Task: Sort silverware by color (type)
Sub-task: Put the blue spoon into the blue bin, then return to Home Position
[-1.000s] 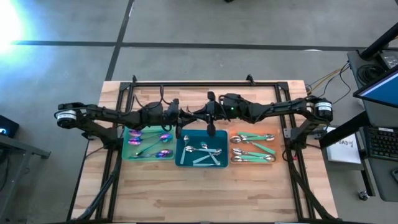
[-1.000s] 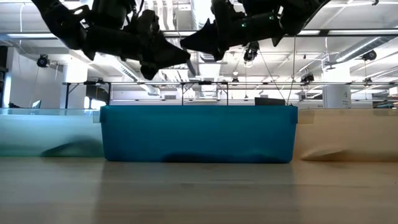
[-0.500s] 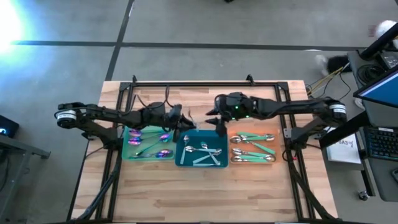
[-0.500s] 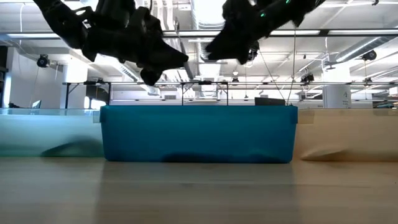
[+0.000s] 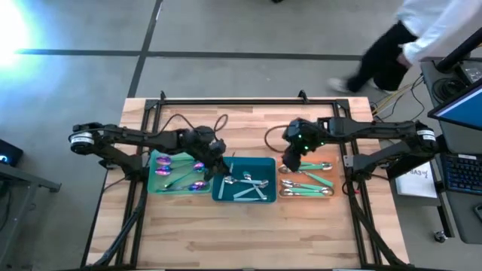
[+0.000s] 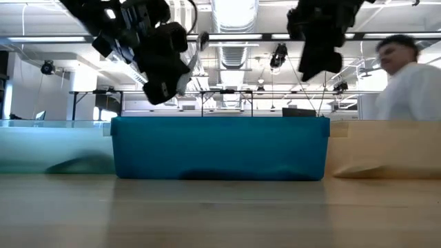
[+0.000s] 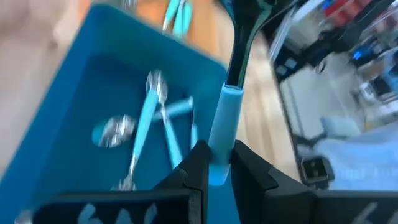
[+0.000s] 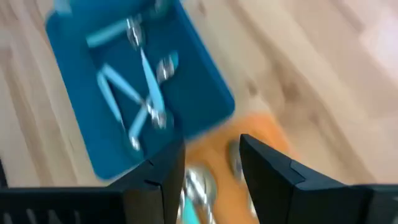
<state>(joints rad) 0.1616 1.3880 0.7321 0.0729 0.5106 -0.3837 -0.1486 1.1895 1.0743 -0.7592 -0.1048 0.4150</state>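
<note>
Three flat trays lie side by side: green (image 5: 160, 181), blue (image 5: 242, 197) and orange (image 5: 305, 196). Iridescent purple spoons (image 5: 197, 185) lie in the green tray, spoons with light-blue handles (image 7: 142, 134) in the blue one, and silver and teal-handled spoons (image 5: 307, 179) in the orange one. My left gripper (image 5: 217, 156) hangs over the seam between the green and blue trays, shut on a teal-handled spoon (image 7: 225, 112). My right gripper (image 5: 288, 159) hovers open over the orange tray's left end, with nothing between its fingers (image 8: 267, 171). My left gripper pinches the spoon's light teal handle (image 7: 217, 163) near its free end between its two fingers. The spoon runs on along the fingers and sticks out past their tips. It is lifted clear, above the blue tray.
A black frame (image 5: 226, 101) runs along the table's far side and down both edges. A person in white (image 5: 433, 26) walks past the far right corner and shows behind the table in the low view (image 6: 406, 83). Bare wood (image 5: 241, 233) lies in front of the trays.
The two grippers met above the blue tray's far edge and have drawn apart. My right gripper has gone toward the table's right edge, over the orange tray. My left gripper has shifted slightly toward the near edge, keeping the spoon. A person has walked in at the far right.
</note>
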